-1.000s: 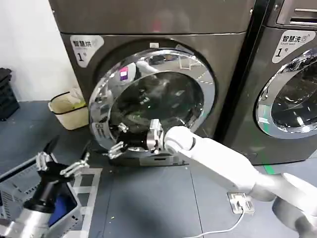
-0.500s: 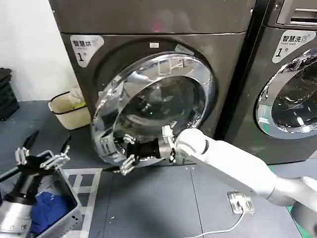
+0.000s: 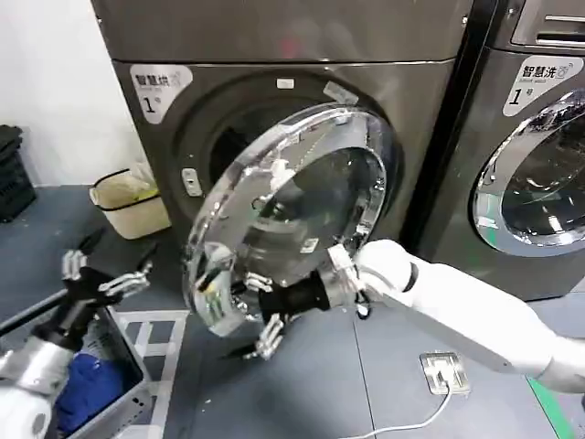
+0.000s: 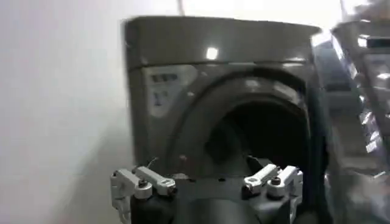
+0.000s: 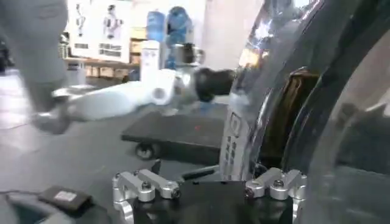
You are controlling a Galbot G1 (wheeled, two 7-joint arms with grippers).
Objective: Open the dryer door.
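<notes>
Two grey front-loading machines stood side by side in the head view: the dryer (image 3: pixel 274 91) filling the upper centre of the frame and a second machine (image 3: pixel 530 137) at the right edge, its own chrome-ringed door (image 3: pixel 535 183) shut. The dryer door (image 3: pixel 292 206) sat in the middle of the frame, swung partly out from the dark drum opening (image 3: pixel 228 137), its lower left rim standing farthest from the machine and its upper right rim closest to it.

Two grippers were in view. The right gripper (image 3: pixel 260 315) was at the lower rim of the door, just below centre of the frame, its jaws spread apart on either side of the rim's edge; whether they touched the chrome could not be told. In the right wrist view the chrome rim (image 5: pixel 256 115) rose right in front of the spread jaws. The left gripper (image 3: pixel 102 279) hung at the lower left of the frame, well apart from the door, its jaws also apart and empty, above a grey crate (image 3: pixel 119 402) holding blue cloth (image 3: pixel 78 384).

One cream bin (image 3: pixel 128 201) stood on the floor at the left by the wall. One white box with a cable (image 3: pixel 443 373) lay on the floor at the lower right
</notes>
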